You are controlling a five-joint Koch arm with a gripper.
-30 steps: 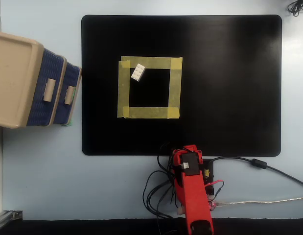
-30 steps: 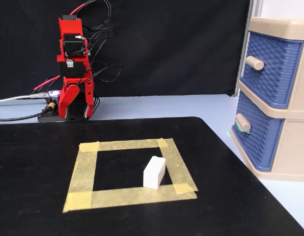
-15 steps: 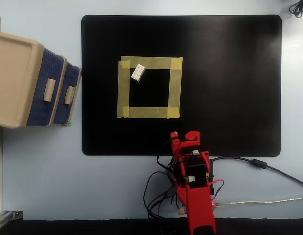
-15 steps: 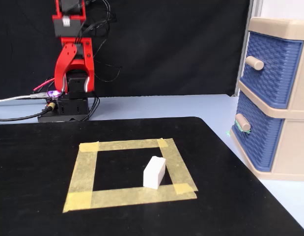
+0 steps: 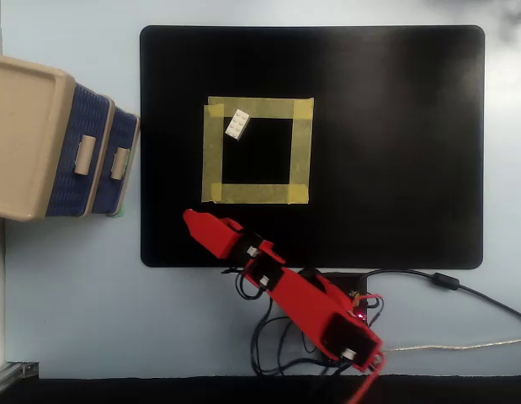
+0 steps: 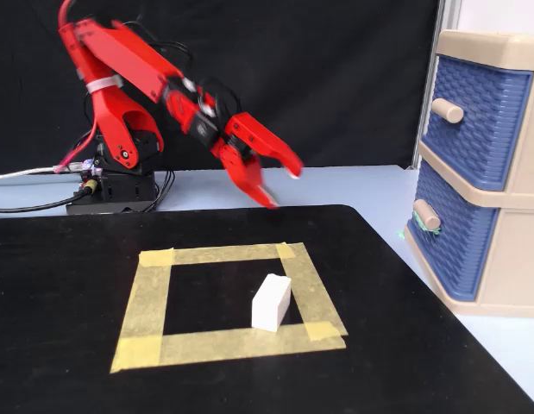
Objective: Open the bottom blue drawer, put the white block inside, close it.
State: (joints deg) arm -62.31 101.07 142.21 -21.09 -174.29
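Note:
The white block (image 5: pixel 237 124) lies on the black mat inside a yellow tape square, near its top left corner in the overhead view; it also shows in the fixed view (image 6: pixel 271 302). The bottom blue drawer (image 5: pixel 123 164) sits in the beige cabinet at the left of the overhead view and at the right of the fixed view (image 6: pixel 456 233). It looks closed. My red gripper (image 6: pixel 282 183) hangs in the air, open and empty, behind the tape square and well apart from the block and the drawer. In the overhead view the gripper (image 5: pixel 195 225) is over the mat's lower left part.
The upper blue drawer (image 6: pixel 478 108) is shut above the bottom one. The beige cabinet (image 5: pixel 24 135) stands off the mat's left edge. The yellow tape square (image 5: pixel 257 194) lies left of the mat's middle. Cables (image 5: pixel 445 282) run from the arm's base.

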